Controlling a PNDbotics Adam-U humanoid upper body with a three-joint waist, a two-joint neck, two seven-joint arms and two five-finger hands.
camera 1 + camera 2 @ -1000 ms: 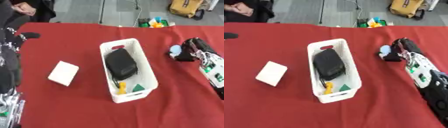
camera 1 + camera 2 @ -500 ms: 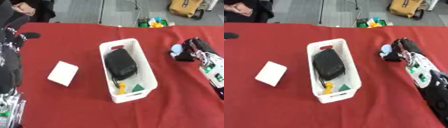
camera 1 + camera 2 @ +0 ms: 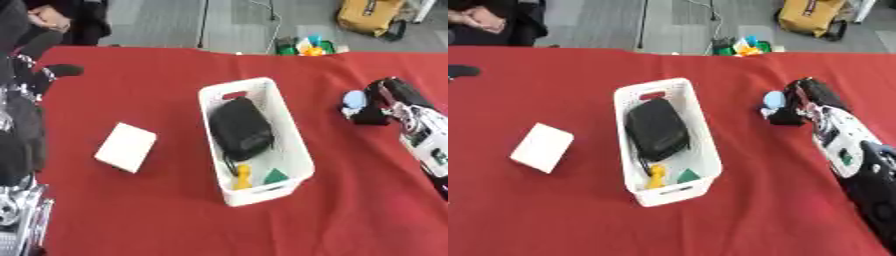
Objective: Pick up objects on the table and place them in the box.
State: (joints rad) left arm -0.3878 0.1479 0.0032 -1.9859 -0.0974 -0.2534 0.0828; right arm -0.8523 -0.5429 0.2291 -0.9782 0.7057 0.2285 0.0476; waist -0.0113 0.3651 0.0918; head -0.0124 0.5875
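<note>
A white slotted box (image 3: 291, 150) stands mid-table on the red cloth. Inside it lie a black pouch (image 3: 240, 128), a yellow piece (image 3: 242, 176) and a green triangle (image 3: 276, 176). A white flat block (image 3: 126, 147) lies on the cloth left of the box. My right hand (image 3: 800, 104) is at the right of the box, its fingers curled round a small light-blue object (image 3: 773, 99) just above the cloth. My left hand (image 3: 37, 75) shows at the far left edge, dark and blurred.
Beyond the table's far edge, colourful toys (image 3: 304, 46) and a yellow bag (image 3: 372, 16) sit on the grey floor. A seated person (image 3: 52, 17) shows at the top left. My right forearm (image 3: 856, 159) crosses the right side of the cloth.
</note>
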